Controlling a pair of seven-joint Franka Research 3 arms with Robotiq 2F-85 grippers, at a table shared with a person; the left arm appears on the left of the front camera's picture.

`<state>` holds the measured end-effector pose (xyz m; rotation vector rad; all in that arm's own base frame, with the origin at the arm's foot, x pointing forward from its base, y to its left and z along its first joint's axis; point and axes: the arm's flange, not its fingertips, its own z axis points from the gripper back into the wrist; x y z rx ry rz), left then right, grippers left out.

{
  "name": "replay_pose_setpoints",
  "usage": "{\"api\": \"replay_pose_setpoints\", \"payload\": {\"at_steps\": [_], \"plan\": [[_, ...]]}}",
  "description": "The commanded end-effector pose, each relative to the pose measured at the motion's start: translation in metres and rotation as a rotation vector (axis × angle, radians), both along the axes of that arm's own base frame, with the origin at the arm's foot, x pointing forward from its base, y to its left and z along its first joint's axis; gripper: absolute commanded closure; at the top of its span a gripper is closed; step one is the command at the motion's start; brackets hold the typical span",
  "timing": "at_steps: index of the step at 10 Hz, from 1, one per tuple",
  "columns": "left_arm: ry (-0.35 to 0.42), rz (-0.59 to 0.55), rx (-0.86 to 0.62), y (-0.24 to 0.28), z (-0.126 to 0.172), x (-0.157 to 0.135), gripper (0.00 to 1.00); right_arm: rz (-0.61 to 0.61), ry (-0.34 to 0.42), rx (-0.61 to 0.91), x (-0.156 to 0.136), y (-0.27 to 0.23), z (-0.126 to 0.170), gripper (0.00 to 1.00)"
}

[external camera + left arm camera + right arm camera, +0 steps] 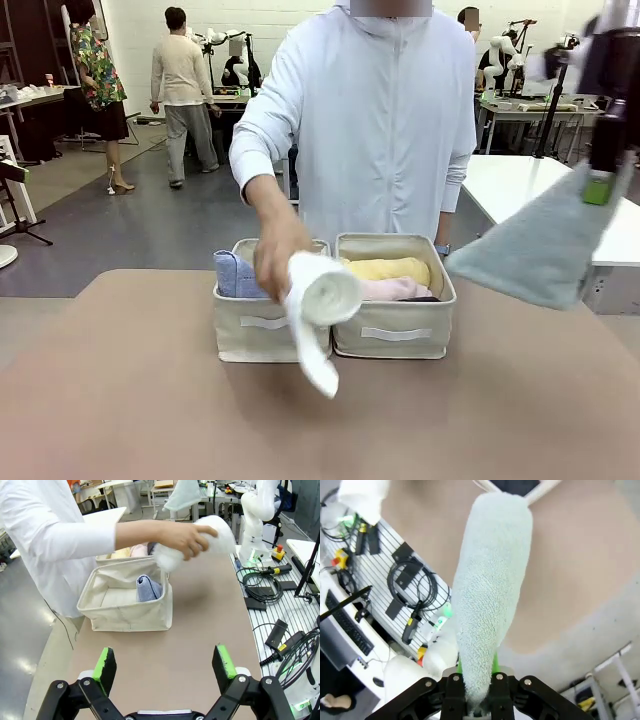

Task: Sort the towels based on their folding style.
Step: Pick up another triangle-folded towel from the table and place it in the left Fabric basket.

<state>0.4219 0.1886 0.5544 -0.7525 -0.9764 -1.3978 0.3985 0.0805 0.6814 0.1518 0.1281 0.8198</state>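
Note:
A person's hand [272, 255] holds a white rolled towel [322, 300], its tail hanging loose, just in front of two beige bins. The left bin [262, 337] holds a lavender-blue towel [235, 275]. In the right bin [395, 340] lie a yellow towel [388, 269], a pink one [395, 289] and a dark sliver beside it. My right gripper [598, 190] is high at the right, shut on a sage-green towel [545, 245] that hangs in the air; its wrist view shows the jaws [477, 680] clamped on that towel [490, 595]. My left gripper [164, 662] stands open over bare table, short of the bin [125, 615].
Brown tabletop [150, 400] lies free in front of the bins. Cables and a slotted rail [265, 587] run along one table side beside the right arm's base [257, 510]. A white table [520, 185] and other people stand behind.

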Motion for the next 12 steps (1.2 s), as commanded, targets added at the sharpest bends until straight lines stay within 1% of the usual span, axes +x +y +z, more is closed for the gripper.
{"api": "replay_pose_setpoints", "payload": {"at_steps": [1,2,3,4,5,7,10,12], "plan": [[-0.015,0.007,-0.007,0.001,0.002,0.001,0.0,0.007,0.061,0.007,0.014,-0.02,0.005,0.82],[-0.015,0.007,-0.007,0.001,0.002,0.001,0.0,-0.074,0.102,-0.021,0.0,-0.067,-0.005,0.82],[-0.015,0.007,-0.007,0.001,0.002,0.001,0.0,-0.128,0.085,-0.004,-0.033,-0.128,-0.015,0.82],[-0.015,0.007,-0.007,0.001,0.002,0.001,0.0,-0.147,0.046,0.16,-0.067,-0.182,-0.022,0.82],[-0.015,0.007,-0.007,0.001,0.002,0.001,0.0,-0.168,0.042,0.182,-0.081,-0.199,-0.027,0.82],[-0.015,0.007,-0.007,0.001,0.002,0.001,0.0,-0.124,0.039,0.157,-0.085,-0.196,-0.032,0.82],[-0.015,0.007,-0.007,0.001,0.002,0.001,0.0,-0.077,0.051,0.153,-0.076,-0.194,-0.034,0.82],[-0.015,0.007,-0.007,0.001,0.002,0.001,0.0,-0.08,0.05,0.172,-0.076,-0.198,-0.033,0.82]]}}
